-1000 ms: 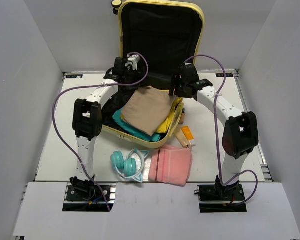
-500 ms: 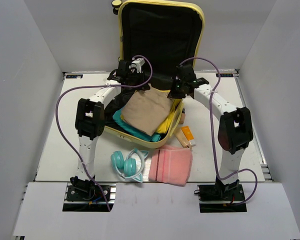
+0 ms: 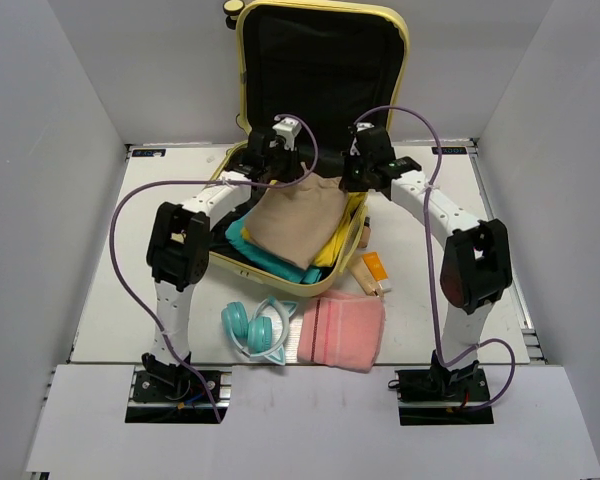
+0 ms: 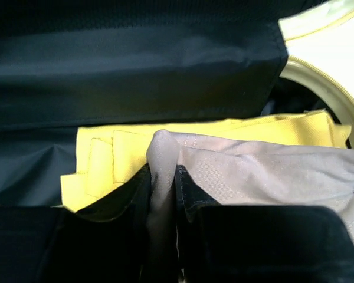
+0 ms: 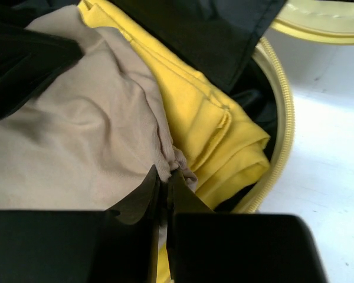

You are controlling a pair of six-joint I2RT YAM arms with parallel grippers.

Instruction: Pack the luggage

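Observation:
The luggage (image 3: 248, 70), a pale yellow suitcase, lies open with its black-lined lid standing up at the back. A beige garment (image 3: 295, 222) lies on top of yellow and teal clothes in its base. My left gripper (image 3: 283, 170) is at the garment's far left edge, shut on a raised fold of the beige cloth (image 4: 253, 171); its fingertips (image 4: 143, 177) pinch the fold beside the yellow garment (image 4: 106, 159). My right gripper (image 3: 350, 184) is shut on the beige garment's far right corner (image 5: 65, 135), next to the yellow garment (image 5: 212, 124) and the zipper rim (image 5: 281, 100).
On the table in front of the suitcase lie teal headphones (image 3: 255, 328), a folded pink towel (image 3: 342, 330) and an orange tube (image 3: 376, 270) beside a second small tube. White walls close in both sides and the back.
Both grippers went from open to shut on the beige garment's far edge. Both wrists shifted inward over the suitcase, and the cloth's far edge is now bunched up.

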